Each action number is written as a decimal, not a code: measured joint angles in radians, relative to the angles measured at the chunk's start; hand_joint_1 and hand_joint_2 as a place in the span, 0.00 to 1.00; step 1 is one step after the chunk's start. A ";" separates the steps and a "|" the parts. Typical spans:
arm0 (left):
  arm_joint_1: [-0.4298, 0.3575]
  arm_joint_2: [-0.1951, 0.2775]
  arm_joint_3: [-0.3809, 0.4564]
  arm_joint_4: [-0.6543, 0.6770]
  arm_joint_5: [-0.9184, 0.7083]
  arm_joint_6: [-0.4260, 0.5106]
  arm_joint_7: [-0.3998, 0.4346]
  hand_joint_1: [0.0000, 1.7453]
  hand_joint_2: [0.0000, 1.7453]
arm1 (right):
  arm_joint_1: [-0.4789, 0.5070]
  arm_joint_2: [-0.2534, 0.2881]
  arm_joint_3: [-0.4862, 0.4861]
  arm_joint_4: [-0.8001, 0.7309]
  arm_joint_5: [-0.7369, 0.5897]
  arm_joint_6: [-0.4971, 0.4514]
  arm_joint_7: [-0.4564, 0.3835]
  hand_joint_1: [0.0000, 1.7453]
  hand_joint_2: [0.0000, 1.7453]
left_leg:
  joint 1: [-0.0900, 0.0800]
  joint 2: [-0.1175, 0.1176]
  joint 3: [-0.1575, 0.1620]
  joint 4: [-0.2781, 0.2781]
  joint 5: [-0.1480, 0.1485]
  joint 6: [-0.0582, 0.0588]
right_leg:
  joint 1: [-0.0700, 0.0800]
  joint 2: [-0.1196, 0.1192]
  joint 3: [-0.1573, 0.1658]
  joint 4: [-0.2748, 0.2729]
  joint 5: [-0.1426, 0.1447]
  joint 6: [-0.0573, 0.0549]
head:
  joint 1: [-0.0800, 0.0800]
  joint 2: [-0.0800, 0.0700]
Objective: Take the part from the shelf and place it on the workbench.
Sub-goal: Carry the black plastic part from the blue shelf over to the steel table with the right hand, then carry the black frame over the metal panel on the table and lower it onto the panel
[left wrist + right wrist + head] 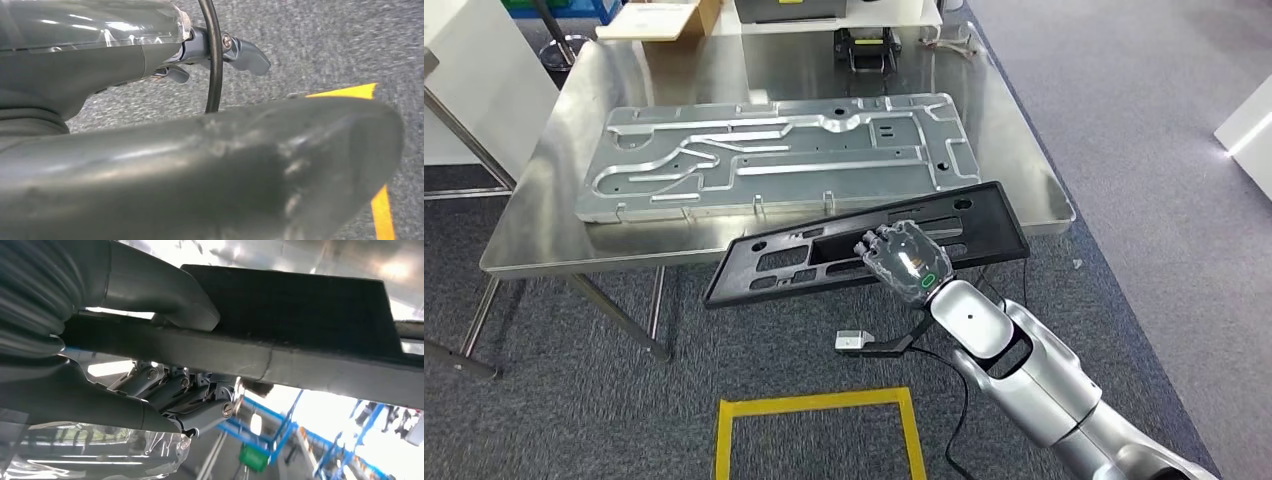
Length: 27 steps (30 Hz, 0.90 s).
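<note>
- Head view: the right hand [904,258] grips a long black plastic panel [774,262] with cut-out slots, carried tilted at the near edge of the workbench [544,190], its far end overlapping the bench rim.
- Right wrist view, up close: the thick thumb [165,295] lies on one face of the black panel [300,315] and the darker fingers [170,395] curl under the other — a firm clamp.
- Left wrist view: the left hand [200,165] hangs over grey carpet [325,45], fingers [245,55] lightly curled, nothing in them; spread or closed, I cannot tell.
- On the stainless workbench lies a big machined aluminium plate [774,150], grooves cut across it.
- Behind it, a cardboard box [664,18] and a black device [866,45].
- Floor: yellow tape square [819,430] on the carpet.
</note>
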 joint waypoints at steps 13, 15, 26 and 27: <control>-0.004 -0.001 -0.001 0.008 0.000 0.000 0.000 0.00 0.00 | -0.020 -0.031 0.030 -0.007 0.010 -0.015 0.003 1.00 1.00 | -0.006 -0.011 0.095 0.004 -0.087 -0.019 | 0.010 -0.001 -0.095 -0.082 0.133 -0.029 | 0.000 0.000; -0.005 -0.001 -0.001 0.008 0.000 0.000 0.000 0.00 0.00 | -0.022 -0.032 0.032 -0.011 0.010 -0.016 0.004 1.00 1.00 | -0.006 -0.008 0.083 0.042 -0.089 -0.027 | 0.005 -0.001 -0.075 -0.092 0.130 -0.041 | 0.000 0.000; -0.001 0.002 -0.001 0.010 0.003 0.004 0.002 0.00 0.00 | -0.027 -0.052 0.032 -0.036 0.054 -0.093 0.033 1.00 1.00 | 0.002 0.003 -0.020 0.020 0.003 -0.041 | 0.001 0.000 0.029 -0.099 0.043 -0.028 | 0.000 0.000; 0.001 0.002 -0.001 0.010 0.004 0.004 0.002 0.00 0.00 | -0.026 -0.056 0.029 -0.039 0.057 -0.101 0.033 1.00 1.00 | -0.001 0.003 -0.017 0.011 -0.002 -0.033 | 0.002 0.001 0.030 -0.098 0.040 -0.021 | 0.001 0.000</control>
